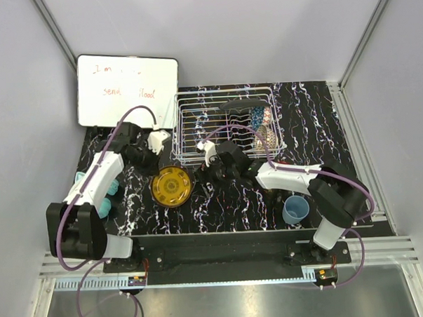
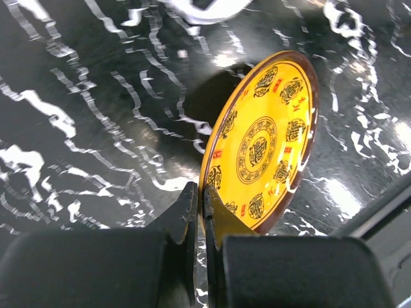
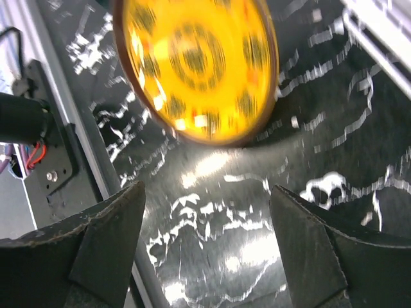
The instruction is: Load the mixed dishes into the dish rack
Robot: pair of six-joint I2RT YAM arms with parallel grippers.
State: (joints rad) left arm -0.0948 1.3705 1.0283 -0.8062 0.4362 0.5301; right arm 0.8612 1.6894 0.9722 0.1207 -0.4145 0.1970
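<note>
The yellow round plate [image 1: 172, 187] is tilted up over the black marbled mat in front of the dish rack [image 1: 188, 110]. My left gripper [image 1: 161, 168] is shut on its rim; the left wrist view shows both fingers [image 2: 186, 212] clamping the plate's [image 2: 263, 141] edge. My right gripper [image 1: 200, 171] is open and empty just right of the plate; its wrist view shows the plate [image 3: 196, 64] blurred beyond the spread fingers [image 3: 109, 237]. In the rack are the dark rectangular plate [image 1: 241, 104], blue patterned bowl [image 1: 260, 116] and beige patterned bowl [image 1: 267, 136]. The light-blue cup [image 1: 296, 209] stands at the front right. The black mug is not visible.
The teal dishes [image 1: 104, 198] lie by the left arm at the mat's left edge. A whiteboard [image 1: 128, 90] leans at the back left. A rack corner [image 3: 379, 32] shows in the right wrist view. Grey walls enclose the table.
</note>
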